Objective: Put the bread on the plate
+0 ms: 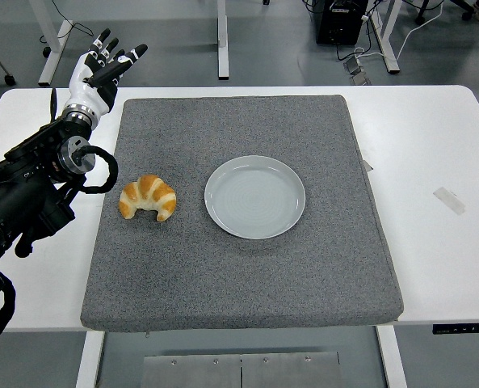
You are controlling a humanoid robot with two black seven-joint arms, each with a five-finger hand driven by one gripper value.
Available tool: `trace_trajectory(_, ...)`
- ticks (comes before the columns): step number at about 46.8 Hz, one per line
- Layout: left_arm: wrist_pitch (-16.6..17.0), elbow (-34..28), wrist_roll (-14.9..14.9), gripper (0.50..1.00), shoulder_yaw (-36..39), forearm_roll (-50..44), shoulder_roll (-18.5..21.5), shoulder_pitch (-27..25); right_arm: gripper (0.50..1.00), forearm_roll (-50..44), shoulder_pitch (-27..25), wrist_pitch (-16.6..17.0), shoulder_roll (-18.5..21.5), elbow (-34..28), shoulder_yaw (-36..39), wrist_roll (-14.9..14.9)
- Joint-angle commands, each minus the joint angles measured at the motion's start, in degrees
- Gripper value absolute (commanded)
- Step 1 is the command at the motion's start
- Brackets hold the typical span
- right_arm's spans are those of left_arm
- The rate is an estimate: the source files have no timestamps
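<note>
A golden croissant (pixel 148 198) lies on the left part of the grey mat (pixel 239 267). To its right, near the mat's middle, rests a pale round plate (pixel 255 196) with nothing on it. My left hand (pixel 103 66) is raised at the far left corner of the mat, well beyond the croissant, its fingers spread and holding nothing. The black left arm (pixel 29 190) comes in from the left edge. The right arm does not show.
The mat covers most of the white table (pixel 433 145). A small strip of tape (pixel 449 200) lies on the table at the right. Desk legs and cables stand on the floor behind the table.
</note>
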Motion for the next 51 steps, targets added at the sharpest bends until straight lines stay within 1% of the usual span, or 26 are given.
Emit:
trace_trajectory(1, 0.01, -0.02, -0.30, 0.995, 0.08, 0.08, -0.08, 0.00, 1.000, 0.00, 0.00, -0.07, 0.00, 0.00, 0.00, 0.00)
trace_trajectory(5, 0.10, -0.02, 0.22, 0.996, -0.36, -0.62, -0.08, 0.00, 1.000, 0.00, 0.00, 0.02, 0.00, 0.00, 0.00, 0.00)
trace_trajectory(8, 0.10, -0.02, 0.05, 0.996, -0.27, -0.71, 0.01, 0.00, 1.000, -0.08, 0.00, -0.07, 0.00, 0.00, 0.00, 0.00)
trace_trajectory(21, -1.13, -0.02, 0.14, 0.996, 0.17, -0.71, 0.71, 0.00, 1.000, 0.00, 0.00, -0.07, 0.00, 0.00, 0.00, 0.00)
trace_trajectory(25, -1.66, -0.02, 0.14, 0.996, 0.51, -0.62, 1.50, 0.00, 1.000, 0.00, 0.00, -0.07, 0.00, 0.00, 0.00, 0.00)
trace_trajectory(31, -4.29, -0.02, 0.31, 0.996, 2.27, -0.27, 2.99, -0.09, 1.000, 0.00, 0.00, -0.07, 0.00, 0.00, 0.00, 0.00)
trace_trajectory(34, -7.27, -0.02, 0.31, 0.996, 3.85, -0.18, 3.78, -0.61, 1.000, 0.00, 0.00, 0.02, 0.00, 0.00, 0.00, -0.09)
trace_trajectory(38, -13.07, -0.02, 0.40, 0.996, 6.92, 0.08, 5.63, -1.58, 1.000, 0.00, 0.00, -0.07, 0.00, 0.00, 0.00, 0.00)
trace_trajectory(40, -14.75, -0.02, 0.40, 0.995, 9.12, 0.08, 6.16, -1.84, 1.000, 0.00, 0.00, -0.07, 0.00, 0.00, 0.00, 0.00)
trace_trajectory(44, -15.90, -0.02, 0.23, 0.993, 13.51, 0.26, 6.77, -2.63, 1.000, 0.00, 0.00, 0.02, 0.00, 0.00, 0.00, 0.00)
trace_trajectory(46, -16.25, -0.02, 0.05, 0.992, 15.36, 0.78, 7.74, -3.16, 1.000, 0.00, 0.00, -0.07, 0.00, 0.00, 0.00, 0.00)
trace_trajectory(51, -17.39, -0.02, -0.13, 0.990, 18.00, 3.59, 9.06, -3.69, 1.000, 0.00, 0.00, 0.02, 0.00, 0.00, 0.00, 0.00)
